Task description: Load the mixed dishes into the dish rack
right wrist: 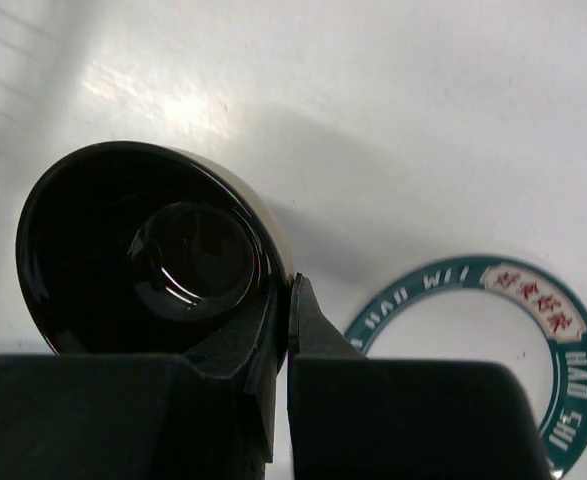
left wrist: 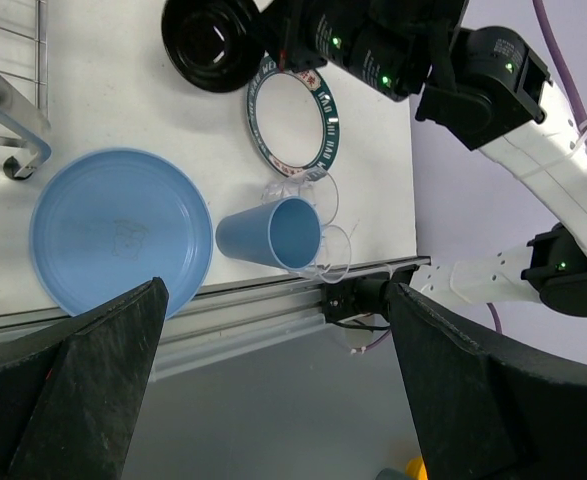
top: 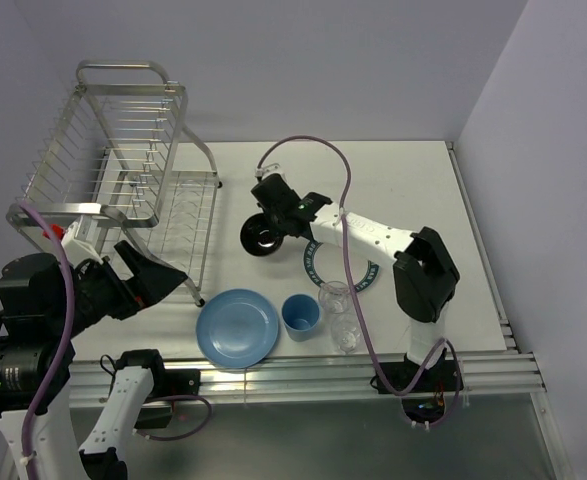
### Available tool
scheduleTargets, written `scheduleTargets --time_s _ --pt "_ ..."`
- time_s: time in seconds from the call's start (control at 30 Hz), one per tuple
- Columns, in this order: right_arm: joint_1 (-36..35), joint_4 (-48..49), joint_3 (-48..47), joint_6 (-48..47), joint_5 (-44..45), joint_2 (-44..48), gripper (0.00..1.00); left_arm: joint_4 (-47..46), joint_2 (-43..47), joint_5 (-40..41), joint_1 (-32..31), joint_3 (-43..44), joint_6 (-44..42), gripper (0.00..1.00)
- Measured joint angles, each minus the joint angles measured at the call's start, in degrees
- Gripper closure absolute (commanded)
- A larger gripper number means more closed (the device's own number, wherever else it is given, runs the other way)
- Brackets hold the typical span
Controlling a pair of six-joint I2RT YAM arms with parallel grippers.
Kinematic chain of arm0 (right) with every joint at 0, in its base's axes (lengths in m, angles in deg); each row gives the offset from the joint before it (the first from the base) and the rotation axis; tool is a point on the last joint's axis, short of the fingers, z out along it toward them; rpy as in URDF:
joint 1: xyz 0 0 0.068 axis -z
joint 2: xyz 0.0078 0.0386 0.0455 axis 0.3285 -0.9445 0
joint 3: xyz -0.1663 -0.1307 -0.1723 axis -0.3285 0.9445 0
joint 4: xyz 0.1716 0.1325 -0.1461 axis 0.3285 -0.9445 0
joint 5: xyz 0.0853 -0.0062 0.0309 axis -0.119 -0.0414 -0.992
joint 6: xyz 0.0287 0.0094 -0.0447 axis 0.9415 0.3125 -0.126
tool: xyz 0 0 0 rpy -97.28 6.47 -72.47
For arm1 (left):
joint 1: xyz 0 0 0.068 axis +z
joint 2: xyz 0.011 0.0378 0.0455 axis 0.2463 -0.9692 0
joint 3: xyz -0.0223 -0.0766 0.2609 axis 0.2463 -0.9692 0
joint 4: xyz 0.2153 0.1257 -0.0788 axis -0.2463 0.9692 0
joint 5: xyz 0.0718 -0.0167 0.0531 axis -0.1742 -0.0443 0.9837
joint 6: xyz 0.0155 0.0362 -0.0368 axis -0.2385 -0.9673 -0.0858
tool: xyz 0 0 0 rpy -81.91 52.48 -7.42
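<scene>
My right gripper (top: 271,210) is shut on the rim of the small black bowl (top: 264,236), one finger inside and one outside; the bowl (right wrist: 153,260) is tilted above the table. The white plate with the lettered rim (top: 338,268) lies just right of it, also in the right wrist view (right wrist: 493,350). The light-blue plate (top: 237,326), light-blue cup (top: 300,315) and two clear glasses (top: 336,298) (top: 347,336) stand near the front edge. The silver dish rack (top: 123,170) stands at the far left. My left gripper (top: 158,275) is open and empty, raised above the table left of the blue plate (left wrist: 118,232).
An aluminium rail (top: 303,375) runs along the table's front edge. White walls close the back and right side. The right arm's purple cable (top: 343,200) loops over the table above the plates.
</scene>
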Motion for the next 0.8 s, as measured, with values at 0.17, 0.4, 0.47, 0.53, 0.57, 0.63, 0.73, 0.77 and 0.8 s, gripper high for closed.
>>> scheduleTargets --time_s 0.17,0.4,0.47,0.53,0.57,0.63,0.73,0.77,0.8 --pt "-0.9 1.0 -4.9 -1.0 1.4 -2.5 1.00 0.0 0.0 0.1 0.0 -0.5 0.2 0.01" --pt "-2.4 0.3 -7.0 -1.1 -0.6 -2.3 1.00 0.0 0.0 2.0 0.0 -0.7 0.6 0.01" --pt "-2.7 -0.2 -6.9 -0.9 -1.4 -2.0 1.00 0.0 0.0 2.4 0.0 -0.7 0.7 0.01" --pt "-2.9 -0.5 -6.4 -0.5 -2.1 -1.2 1.00 -0.3 0.2 1.3 0.0 -1.0 1.1 0.01" --pt "-3.1 -0.7 -6.1 -0.5 -2.4 -0.7 1.00 -0.9 0.5 0.5 0.0 -1.7 1.6 0.01" --pt "-3.1 -0.9 -5.0 -0.2 -2.6 0.8 1.00 -3.3 2.2 -2.0 0.0 -4.0 3.0 0.01" --pt "-3.2 -1.4 -3.8 0.0 -2.7 2.9 1.00 -6.0 5.2 -4.8 0.0 -5.6 5.4 0.01" --pt "-3.2 -1.5 -3.6 -0.1 -2.7 3.2 1.00 -6.4 5.6 -5.0 0.0 -5.5 6.0 0.01" --pt "-3.2 -1.7 -3.6 -0.1 -2.6 3.6 1.00 -6.8 6.0 -5.1 -0.1 -5.0 6.4 0.01"
